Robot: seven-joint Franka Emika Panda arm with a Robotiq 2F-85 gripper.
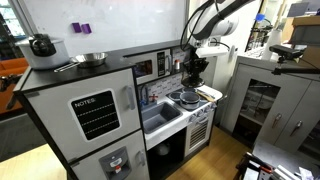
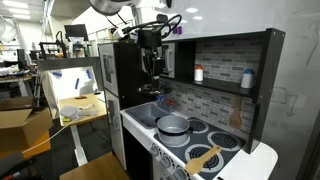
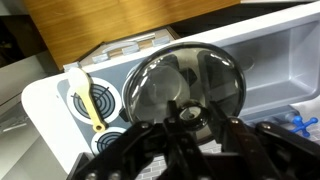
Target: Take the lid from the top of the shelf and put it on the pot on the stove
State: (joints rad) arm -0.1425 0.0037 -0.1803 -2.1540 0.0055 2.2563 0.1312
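Lid (image 3: 185, 80) is hanging above and to one side of the pot (image 2: 172, 125), our gripper (image 3: 187, 120) pinching its knob (image 3: 186, 108); we are aiming to centre it level over the pot's rim before lowering.

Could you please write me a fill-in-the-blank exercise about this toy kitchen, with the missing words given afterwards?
1. In the wrist view, the gripper holds the lid by its ____.
2. The yellow spatula lies on the burners of the ____.
3. The pot stands on the burner next to the ____.
Missing words: knob; stove; sink.
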